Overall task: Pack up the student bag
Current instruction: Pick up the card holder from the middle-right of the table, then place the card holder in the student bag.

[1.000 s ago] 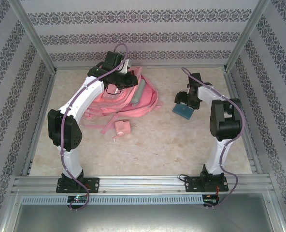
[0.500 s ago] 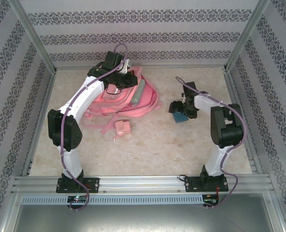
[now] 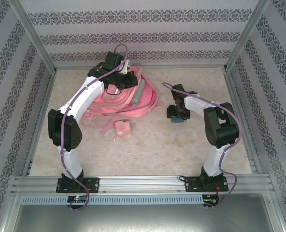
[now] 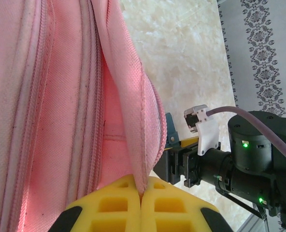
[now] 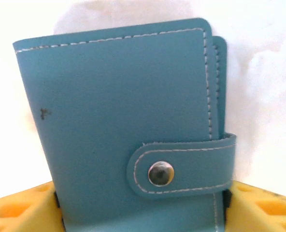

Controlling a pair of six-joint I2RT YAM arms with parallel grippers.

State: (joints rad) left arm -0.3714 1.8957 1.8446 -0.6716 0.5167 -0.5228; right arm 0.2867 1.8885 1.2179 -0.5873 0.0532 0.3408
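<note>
Inspection from the near edge of the counter (image 3: 148, 150): the student bag (image 3: 133, 99) lies flat at the far left-centre, its straps (image 3: 99, 126) trailing toward the front. The left arm covers the bag's left portion, so that part cannot be examined from above. The left hand (image 3: 115, 88) is raised well above the counter, holding up an edge of the bag. In the left wrist view its yellow pads (image 4: 109, 208) are pressed together, pinching a stitched edge of the pink fabric (image 4: 143, 121). The bag's interior is not visible there.

A long grey item (image 3: 139, 92) rests on the bag; what it is cannot be made out. A small pink pouch (image 3: 122, 127) sits just in front of the bag, apart from it.

The right hand (image 3: 177, 113) is well right of the bag, closing its pads around a blue wallet (image 5: 123, 111). The wallet's snap tab is fastened and its lower edge is cut off. From above the hand largely hides the wallet.
</note>
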